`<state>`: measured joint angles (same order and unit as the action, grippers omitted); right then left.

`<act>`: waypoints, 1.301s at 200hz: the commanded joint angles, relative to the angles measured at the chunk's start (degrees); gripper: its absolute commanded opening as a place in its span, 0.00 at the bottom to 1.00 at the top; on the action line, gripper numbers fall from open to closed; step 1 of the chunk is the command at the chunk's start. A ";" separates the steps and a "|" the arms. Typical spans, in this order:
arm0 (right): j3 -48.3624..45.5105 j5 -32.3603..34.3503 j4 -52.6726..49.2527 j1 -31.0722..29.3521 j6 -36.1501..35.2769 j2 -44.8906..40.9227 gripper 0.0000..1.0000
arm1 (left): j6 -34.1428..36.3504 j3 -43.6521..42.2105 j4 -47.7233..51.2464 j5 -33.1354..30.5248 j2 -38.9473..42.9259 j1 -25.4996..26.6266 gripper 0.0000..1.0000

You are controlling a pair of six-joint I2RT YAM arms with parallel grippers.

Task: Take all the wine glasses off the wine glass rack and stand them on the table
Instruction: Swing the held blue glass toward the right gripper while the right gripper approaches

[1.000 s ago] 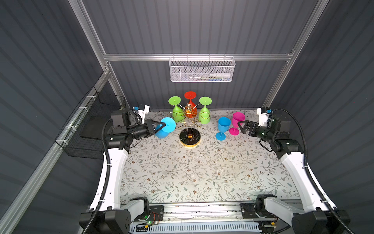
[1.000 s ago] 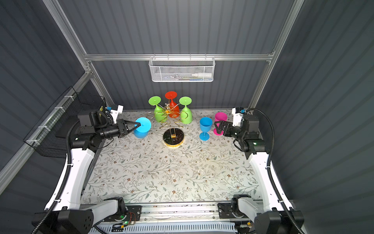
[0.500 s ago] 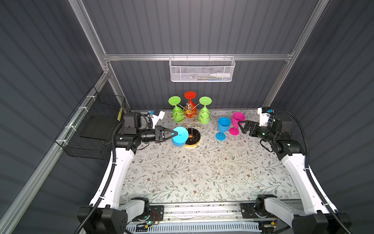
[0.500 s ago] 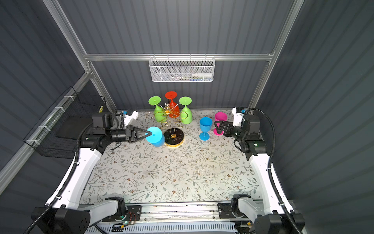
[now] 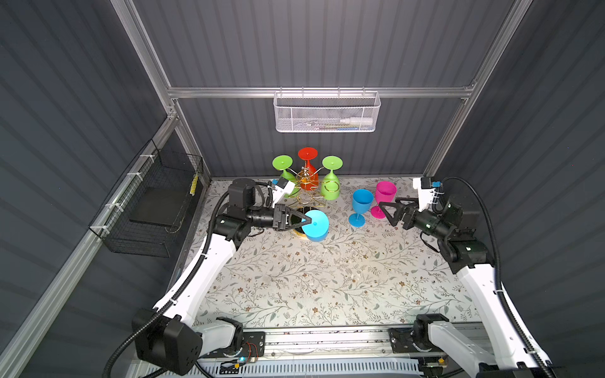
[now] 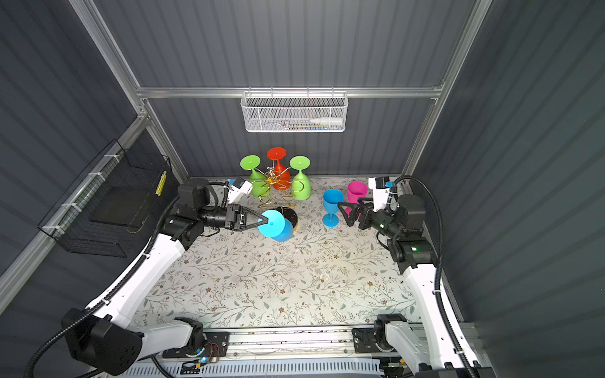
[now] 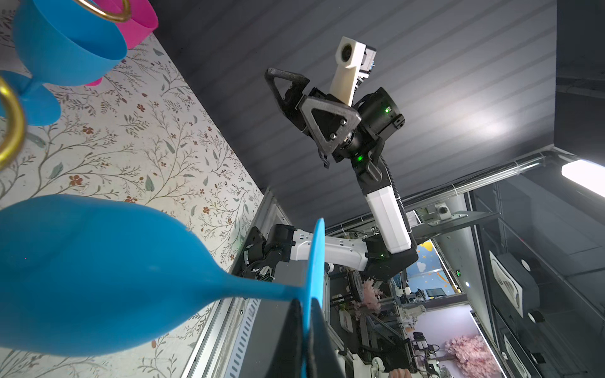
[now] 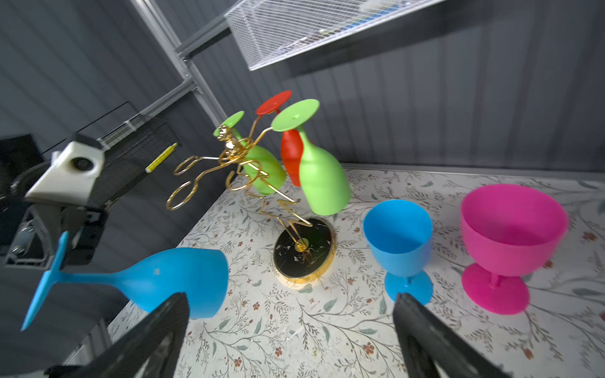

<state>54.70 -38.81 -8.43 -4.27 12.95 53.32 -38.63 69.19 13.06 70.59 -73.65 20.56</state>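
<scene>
Both top views: L fingers (image 5: 303,220) clamped on foot of blue wine glass (image 5: 316,229), glass sideways, off rack (image 5: 304,172), near its base. R fingers (image 5: 384,212) apart by pink glass (image 5: 385,193). Left wrist: L fingers (image 7: 294,340) pinch foot edge. Right wrist: 2 green glasses (image 8: 322,183), 1 red glass (image 8: 291,153) hang on rack.

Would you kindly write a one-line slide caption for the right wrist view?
Left tool holds a blue wine glass sideways by its foot, off the gold wine glass rack; right tool open.
</scene>
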 commanded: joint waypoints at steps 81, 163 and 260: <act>-1.44 3.71 8.33 -18.21 -23.32 0.47 0.99 | -10.44 10.71 -16.91 3.72 -8.93 3.43 0.00; 1.36 11.99 14.20 -22.86 -28.77 7.84 0.99 | -16.70 16.14 -24.80 6.13 -13.45 4.34 0.00; 5.90 13.67 19.21 -25.34 -28.27 17.39 0.99 | -20.25 17.43 -28.78 7.19 -14.95 4.71 0.00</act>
<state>58.72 -25.76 7.92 -29.06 -15.59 69.93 -57.63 83.88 -12.88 76.14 -88.55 24.99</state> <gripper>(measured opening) 0.989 0.062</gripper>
